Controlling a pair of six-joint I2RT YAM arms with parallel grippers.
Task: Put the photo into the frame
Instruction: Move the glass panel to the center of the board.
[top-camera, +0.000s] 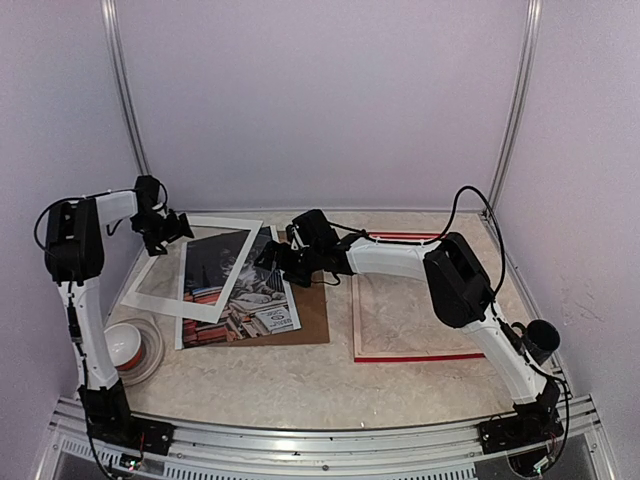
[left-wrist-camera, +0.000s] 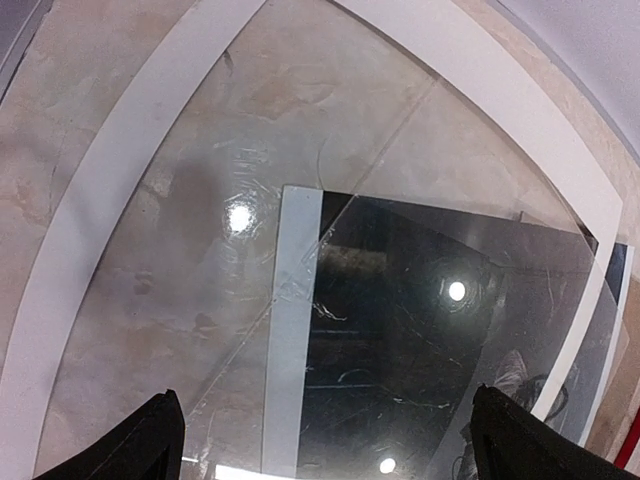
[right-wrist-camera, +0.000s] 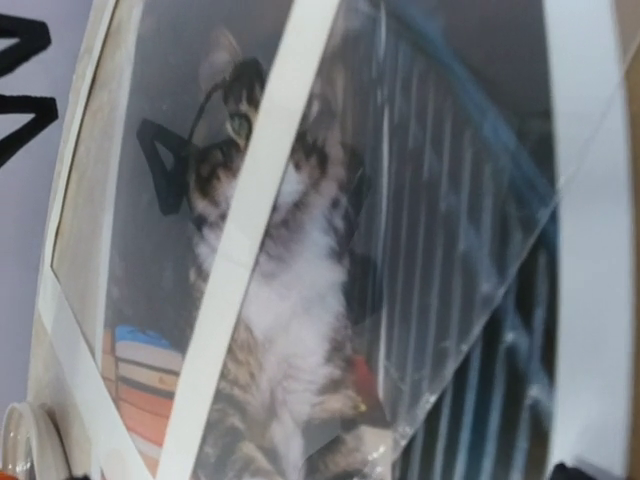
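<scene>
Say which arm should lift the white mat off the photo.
Left. Its open jaws hang right above the mat, which overlaps the photo. The right jaws, also open, are over the photo itself, just off the mat's edge.

table (top-camera: 300, 388) with frame (top-camera: 420, 357), board (top-camera: 312, 318), mat (top-camera: 165, 306), bowl (top-camera: 135, 345)

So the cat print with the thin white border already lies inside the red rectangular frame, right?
Not quite. The top view shows the cat print lying outside the red rectangular frame, on the flat brown backing board to the frame's left.
</scene>
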